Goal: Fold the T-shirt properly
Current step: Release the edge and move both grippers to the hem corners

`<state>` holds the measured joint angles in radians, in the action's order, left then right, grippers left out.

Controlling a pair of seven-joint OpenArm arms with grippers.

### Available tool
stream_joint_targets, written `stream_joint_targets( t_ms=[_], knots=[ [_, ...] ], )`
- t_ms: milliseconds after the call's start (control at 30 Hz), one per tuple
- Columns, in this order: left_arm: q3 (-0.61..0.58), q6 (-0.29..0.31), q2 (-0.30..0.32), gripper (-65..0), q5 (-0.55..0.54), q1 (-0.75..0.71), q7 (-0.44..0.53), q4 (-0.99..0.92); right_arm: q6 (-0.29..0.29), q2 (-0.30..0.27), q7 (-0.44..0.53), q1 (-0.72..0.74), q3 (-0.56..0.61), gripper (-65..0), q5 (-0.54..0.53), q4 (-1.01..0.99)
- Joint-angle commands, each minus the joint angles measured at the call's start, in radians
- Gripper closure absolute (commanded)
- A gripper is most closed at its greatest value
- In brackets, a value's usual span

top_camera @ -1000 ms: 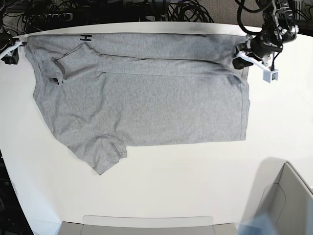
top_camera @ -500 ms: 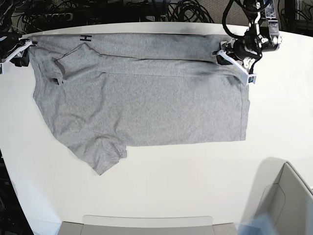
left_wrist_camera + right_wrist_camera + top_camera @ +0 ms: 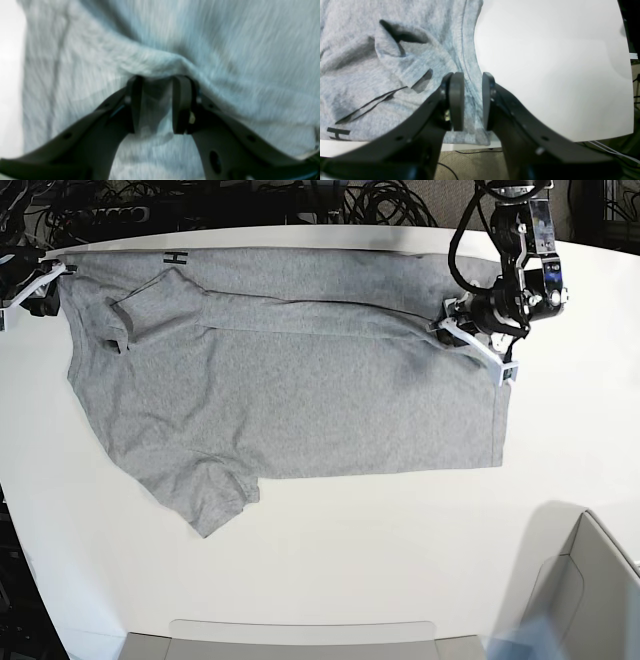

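Note:
The heather-grey T-shirt (image 3: pixel 300 390) lies spread on the white table (image 3: pixel 400 560), with its far strip folded forward and a sleeve folded in at the upper left. A black letter H (image 3: pixel 176 258) shows at the far edge. My left gripper (image 3: pixel 462 335) is over the shirt's right end, and in the left wrist view (image 3: pixel 153 100) it is part open at a raised bunch of the grey cloth (image 3: pixel 225 37). My right gripper (image 3: pixel 45 280) is at the shirt's far left corner. In the right wrist view (image 3: pixel 473 100) its jaws are part open above the shirt's edge (image 3: pixel 395 62).
Black cables (image 3: pixel 300 200) lie beyond the table's far edge. A grey box (image 3: pixel 585 600) stands at the front right corner. A flat grey tray (image 3: pixel 300 635) sits at the front edge. Bare white table lies in front of and right of the shirt.
My left gripper has moved left and toward the front over the shirt's right end, pulling the cloth with it. My right gripper shifted slightly right to the shirt's corner.

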<state>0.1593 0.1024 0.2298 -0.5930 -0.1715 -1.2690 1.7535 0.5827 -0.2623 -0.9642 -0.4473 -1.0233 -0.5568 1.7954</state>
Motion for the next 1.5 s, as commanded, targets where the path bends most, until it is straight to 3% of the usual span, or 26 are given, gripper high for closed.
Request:
stream_joint_targets(
  t_ms=[0,133,267,467,633,1000,1267,1367,1467],
  knots=[
    [0.007,0.004,0.006,-20.1,-0.006,0.016,0.021,0.015,0.000,-0.019,0.024,0.012,-0.007,-13.2,-0.016,0.017],
    [0.013,0.003,0.010,-20.1,-0.003,0.033,0.025,0.007,0.000,-0.025,0.024,0.018,-0.007,-13.2,-0.016,0.017],
    [0.095,-0.042,0.013,-20.1,-0.003,0.025,0.027,-0.048,0.000,-0.027,0.024,0.045,-0.007,-13.2,-0.015,0.014],
    [0.197,-0.040,0.015,-20.1,-0.005,-0.026,0.044,-0.080,0.000,-0.028,0.024,0.092,0.007,-13.2,-0.015,0.013],
    [0.205,-0.040,0.016,-20.1,-0.008,-0.058,0.056,-0.079,0.000,-0.052,0.024,0.161,0.073,-13.2,-0.010,0.013],
    [0.204,-0.043,0.009,-20.3,-0.008,0.036,0.042,0.110,0.000,-0.070,0.026,0.479,0.312,-13.4,0.278,-0.026],
    [0.194,-0.042,0.009,-20.4,-0.006,0.146,0.041,0.070,0.000,-0.099,0.037,0.764,0.509,-13.4,0.367,-0.385],
    [0.194,-0.040,0.013,-20.4,-0.006,0.185,0.041,0.000,0.000,-0.099,0.153,0.836,0.562,-13.4,0.373,-0.584],
    [0.194,-0.040,0.013,-20.4,-0.006,0.206,0.042,-0.051,-0.010,-0.099,0.334,0.879,0.634,-13.4,0.373,-0.807]
  ],
)
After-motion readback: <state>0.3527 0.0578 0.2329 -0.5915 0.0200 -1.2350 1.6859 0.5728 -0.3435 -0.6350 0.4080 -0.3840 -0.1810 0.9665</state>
